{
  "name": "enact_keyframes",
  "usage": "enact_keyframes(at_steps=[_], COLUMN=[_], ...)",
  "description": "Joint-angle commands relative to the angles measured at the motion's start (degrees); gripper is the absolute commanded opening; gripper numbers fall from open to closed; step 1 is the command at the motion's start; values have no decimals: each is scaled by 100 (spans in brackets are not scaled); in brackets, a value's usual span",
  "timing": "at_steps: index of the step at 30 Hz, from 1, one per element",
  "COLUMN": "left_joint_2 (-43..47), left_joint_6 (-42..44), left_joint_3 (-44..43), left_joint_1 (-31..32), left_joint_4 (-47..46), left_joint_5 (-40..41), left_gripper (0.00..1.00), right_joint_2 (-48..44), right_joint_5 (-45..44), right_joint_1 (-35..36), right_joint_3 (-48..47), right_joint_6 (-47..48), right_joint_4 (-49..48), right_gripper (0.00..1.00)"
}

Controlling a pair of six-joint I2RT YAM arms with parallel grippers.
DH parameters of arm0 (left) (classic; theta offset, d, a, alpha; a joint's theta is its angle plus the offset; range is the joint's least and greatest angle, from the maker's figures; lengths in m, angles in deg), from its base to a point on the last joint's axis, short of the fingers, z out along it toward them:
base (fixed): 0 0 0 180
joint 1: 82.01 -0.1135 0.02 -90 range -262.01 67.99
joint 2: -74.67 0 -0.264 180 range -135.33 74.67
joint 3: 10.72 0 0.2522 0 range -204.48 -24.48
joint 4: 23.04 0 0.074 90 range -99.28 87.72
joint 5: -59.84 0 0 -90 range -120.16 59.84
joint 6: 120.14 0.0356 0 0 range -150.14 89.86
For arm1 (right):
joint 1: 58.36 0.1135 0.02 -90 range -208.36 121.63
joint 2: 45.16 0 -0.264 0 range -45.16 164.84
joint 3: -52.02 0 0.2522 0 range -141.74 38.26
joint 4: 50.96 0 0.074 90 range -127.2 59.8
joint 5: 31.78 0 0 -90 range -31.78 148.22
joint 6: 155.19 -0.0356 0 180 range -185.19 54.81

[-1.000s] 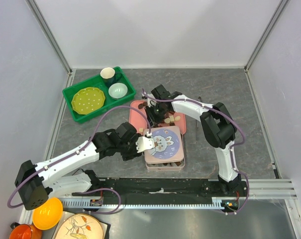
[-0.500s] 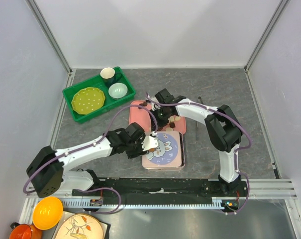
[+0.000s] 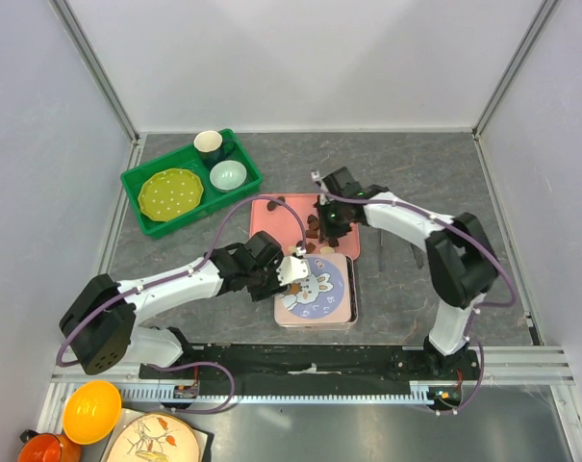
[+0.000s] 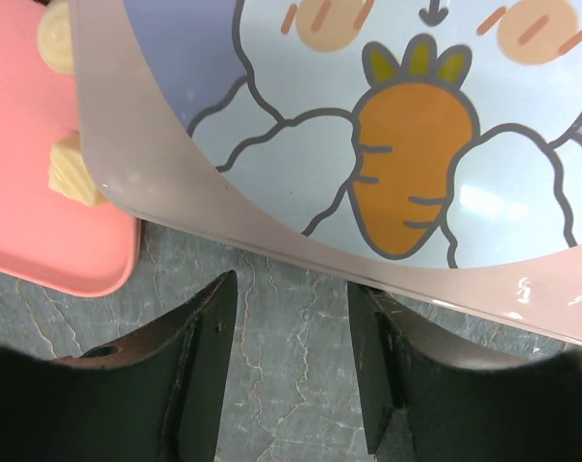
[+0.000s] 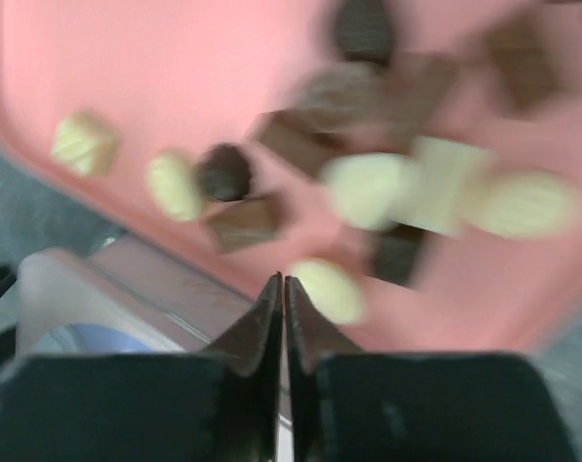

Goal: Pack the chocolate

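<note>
Since a second ago the lid (image 3: pixel 319 287) has dropped from a tilt to lie flat on the tin (image 3: pixel 315 323). The right arm (image 3: pixel 406 214) has swung out toward 3 o'clock, and the left arm (image 3: pixel 165 289) has folded closer in.

The grey table (image 3: pixel 464 192) carries everything. A green bin (image 3: pixel 206 208) sits at its 10 o'clock and holds a green plate (image 3: pixel 170 192), a pale bowl (image 3: pixel 227 174) and a dark cup (image 3: pixel 209 144). A pink tray (image 3: pixel 271 219) lies at the middle of the table, and the tin lies just at the tray's 6 o'clock side, its lid showing a rabbit and a carrot.

The left gripper (image 3: pixel 292 272) sits low at the lid's 10 o'clock corner. In the left wrist view its fingers (image 4: pixel 204 356) stand apart with only bare table between them, their tips right at the lid's rim; whether they touch it cannot be told.

The right gripper (image 3: pixel 324 217) hangs over the tray's 3 o'clock half. In the blurred right wrist view its fingers (image 5: pixel 262 327) are pressed together, with nothing seen between them.

The chocolate (image 3: pixel 316 231) lies loose on the tray, dark and cream pieces mixed, most of them bunched under the right gripper. A few cream pieces (image 4: pixel 74 168) lie at the tray's 6 o'clock edge beside the lid, and two dark pieces lie together toward 11 o'clock.
</note>
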Motion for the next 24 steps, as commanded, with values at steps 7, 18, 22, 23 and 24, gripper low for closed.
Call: enact_keyframes(at_steps=[7,18,22,23,24], left_joint_2=[90,64,-6,-15,-59], left_joint_6=[-87,-43,-43,-60,-52], left_joint_3=[-170,-205,-302,-328,-355], left_joint_1=[-17,-17,-8,-17,-9], left_joint_4=[-124,-97,-80,-54,-45], left_joint_5=[-330,-313,-357,-365,-392], left_gripper=[56,56,56,55,55], right_joint_2=[-2287,-3413,-3520,-3494,-3433], right_joint_5=[-1838,-363,209,314,489], right_joint_1=[-868,-895,-895,-904,-895], right_joint_3=[1746,3944,4419,4481,4516], right_joint_6=[-1426,-2462,-2946,-3017,-3078], right_joint_4=[3,-874,-1865,-1999,-2122], right_gripper=[0,0,0,0,0])
